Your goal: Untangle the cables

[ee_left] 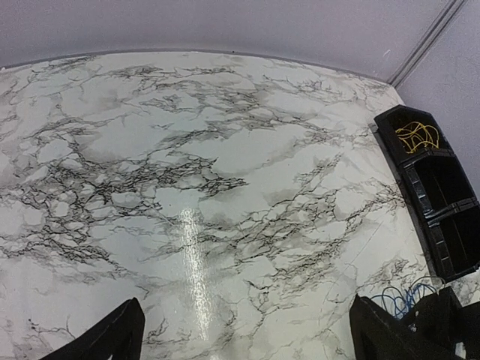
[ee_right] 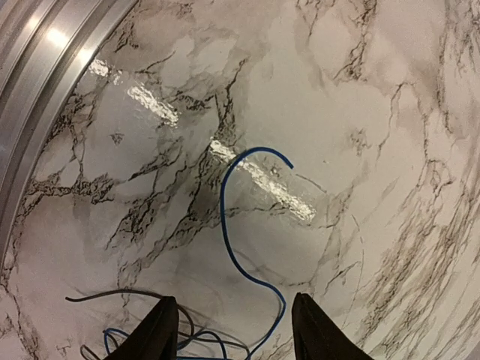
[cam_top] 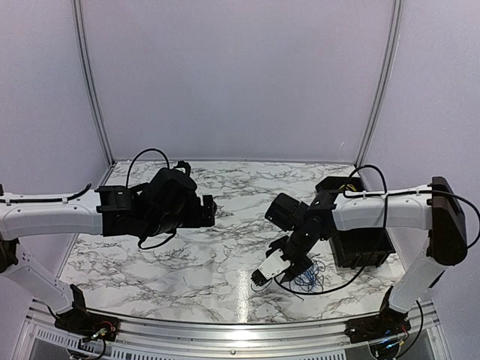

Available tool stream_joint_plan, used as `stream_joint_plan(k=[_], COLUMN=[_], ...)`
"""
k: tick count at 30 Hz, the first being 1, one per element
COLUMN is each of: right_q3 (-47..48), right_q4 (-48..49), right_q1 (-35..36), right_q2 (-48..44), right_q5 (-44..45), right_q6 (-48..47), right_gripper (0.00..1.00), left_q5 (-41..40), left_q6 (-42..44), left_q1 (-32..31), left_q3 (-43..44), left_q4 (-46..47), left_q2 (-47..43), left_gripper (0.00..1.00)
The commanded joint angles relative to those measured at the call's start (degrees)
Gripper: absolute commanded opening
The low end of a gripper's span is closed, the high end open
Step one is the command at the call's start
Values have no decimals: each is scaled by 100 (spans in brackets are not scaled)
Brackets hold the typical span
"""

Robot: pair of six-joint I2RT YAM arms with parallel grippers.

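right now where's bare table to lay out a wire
The white marble tabletop is bare from its far edge to the near rail, left of the right pincer. Crowded: the near right, where thin blue and black wires tangle beside the black plastic bin.

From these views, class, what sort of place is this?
Probably a robotics lab booth: plain white walls around a marble-patterned table, two robot arms mounted at its near edge, thin cables beside a black bin.

A lab test booth: plain pale walls (cam_top: 240, 75) enclose a marble-patterned table (cam_top: 187, 255)
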Motion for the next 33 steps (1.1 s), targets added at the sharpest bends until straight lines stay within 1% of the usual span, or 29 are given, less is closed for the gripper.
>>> stream_joint_plan(k=[1,2,5,7,8,9,11,12,15,20,21,22,25,27,30,33], right_q3=[-117,-127,-171,-157,-133,-61,197,415,1144,2725,3000,3229,3699,4002,4503,5029], right_q4=[649,692,789,930,1019,1076,957,789,169,-766,-907,-993,-1025,-927,-741,-639], right_q1=[175,203,243,247,247,248,251,243,108,-289,-337,-380,-397,-395,-395,-395], right_q2=[249,332,569,707,768,836,953,972,799,540,530,509,380,278,156,123], right_q5=[430,460,620,674,700,715,755,716,349,-749,-923,-1031,-1101,-1018,-890,-850], right_q6=[-337,-367,-521,-480,-427,-346,-142,1,476,1842,2196,2346,2973,3302,3712,4104], right_gripper=[52,52,51,46,40,31,9,0,0,0,0,0,0,0,0,0], left_q5=[-442,-619,-1163,-1129,-1107,-1111,-1264,-1298,-1094,-196,-31,180,392,462,644,570], left_q6=[63,-94,-914,-1136,-982,-757,-679,-630,19,996,1105,1221,1701,2084,2389,2663], left_q1=[30,30,59,105,108,109,109,109,101,98,92,80,-241,-522,-775,-1024], left_q3=[-277,-331,-559,-665,-708,-707,-729,-765,-976,-1647,-1747,-1834,-1918,-1789,-1476,-1181], left_q4=[-103,-188,-524,-636,-602,-569,-566,-515,-45,1154,1312,1475,1978,2079,2128,2482], left_q2=[-391,-462,-661,-688,-689,-681,-733,-815,-1154,-1766,-1852,-1942,-2165,-2146,-1856,-1384], left_gripper=[99,99,99,99,99,99,99,99,97,85,84,84,82,82,81,82])
